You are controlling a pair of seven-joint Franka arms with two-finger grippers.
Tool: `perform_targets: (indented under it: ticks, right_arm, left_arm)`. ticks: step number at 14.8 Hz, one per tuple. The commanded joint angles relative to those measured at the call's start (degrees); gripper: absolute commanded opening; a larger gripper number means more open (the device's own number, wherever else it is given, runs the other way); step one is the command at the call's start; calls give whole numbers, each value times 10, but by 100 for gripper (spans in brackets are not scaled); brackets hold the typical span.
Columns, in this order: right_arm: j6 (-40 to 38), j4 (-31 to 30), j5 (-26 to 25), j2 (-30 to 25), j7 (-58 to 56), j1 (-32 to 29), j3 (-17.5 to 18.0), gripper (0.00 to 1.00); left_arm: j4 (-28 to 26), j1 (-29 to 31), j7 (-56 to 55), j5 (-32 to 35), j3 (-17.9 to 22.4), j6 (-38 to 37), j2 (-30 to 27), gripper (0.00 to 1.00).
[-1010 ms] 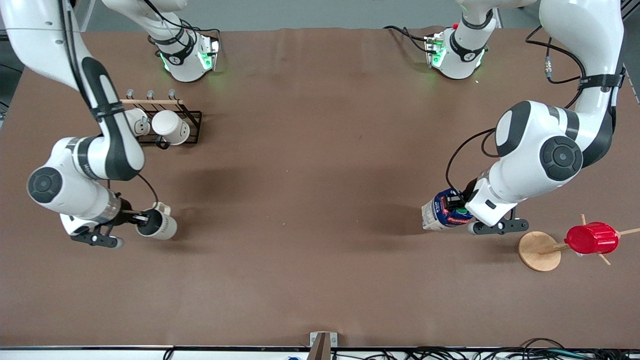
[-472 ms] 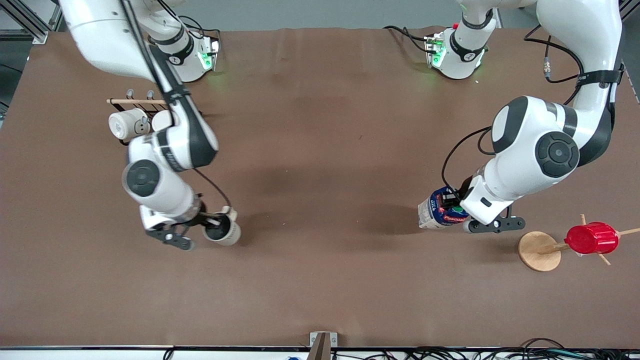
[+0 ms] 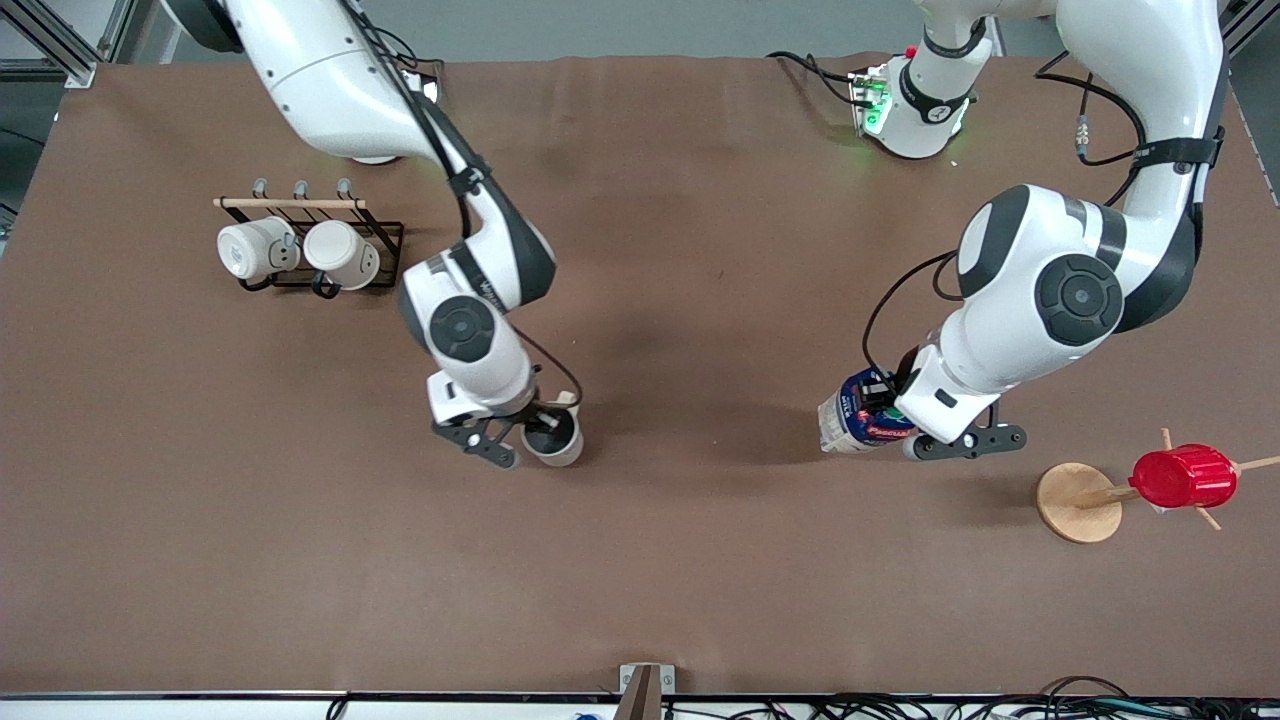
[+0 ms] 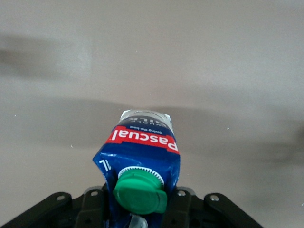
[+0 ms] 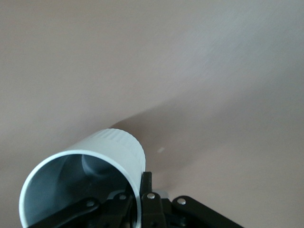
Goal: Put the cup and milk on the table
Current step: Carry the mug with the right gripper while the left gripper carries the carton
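Observation:
My right gripper (image 3: 537, 425) is shut on the rim of the cup (image 3: 553, 438), a cream-white mug with a dark grey inside, and holds it over the middle of the brown table (image 3: 640, 560). In the right wrist view the cup (image 5: 90, 178) fills the lower part, one finger inside its wall and one outside. My left gripper (image 3: 895, 410) is shut on the milk (image 3: 855, 420), a carton with a blue top, held tilted over the table toward the left arm's end. The left wrist view shows the milk (image 4: 142, 161) with its green cap and red label between the fingers.
A black wire rack (image 3: 385, 240) with two whiter mugs (image 3: 300, 252) stands toward the right arm's end. A wooden stand (image 3: 1078, 502) carries a red ribbed cup (image 3: 1183, 477) at the left arm's end, close to the left gripper.
My right arm has swung the cup from the right arm's end of the table toward the middle. My left gripper has moved the milk slightly toward the middle.

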Motion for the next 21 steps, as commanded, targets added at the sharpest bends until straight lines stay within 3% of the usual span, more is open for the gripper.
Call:
perform_targets:
  ticks: [1,6,7,8,9,10,15,21]
  right_arm:
    - [9,9,4,13,26,28,-5,0]
    - [53,6,35,30,59,61,-5,5]
    - [50,6,35,30,60,64,-5,10]
    - [45,6,35,29,60,63,-5,32]
    - [44,6,34,27,56,63,-6,81]
    - [43,7,29,26,53,63,-7,100]
    - [-53,9,11,-22,-11,47,-25,100]
    - [-139,7,-3,-126,-98,39,-119,100]
  left_arm:
    - [17,-20,-24,-4,1,-18,-11,13]
    - [45,-67,-74,-3,2,-18,5,13]
    - [45,-74,-76,-1,2,-18,9,13]
    - [46,-83,-81,0,2,-17,13,13]
    - [49,-93,-94,0,2,-16,20,13]
    - [57,-107,-113,0,2,-15,28,13]
    - [94,-158,-174,19,6,-1,69,13]
    - [135,-205,-216,25,17,39,114,13]
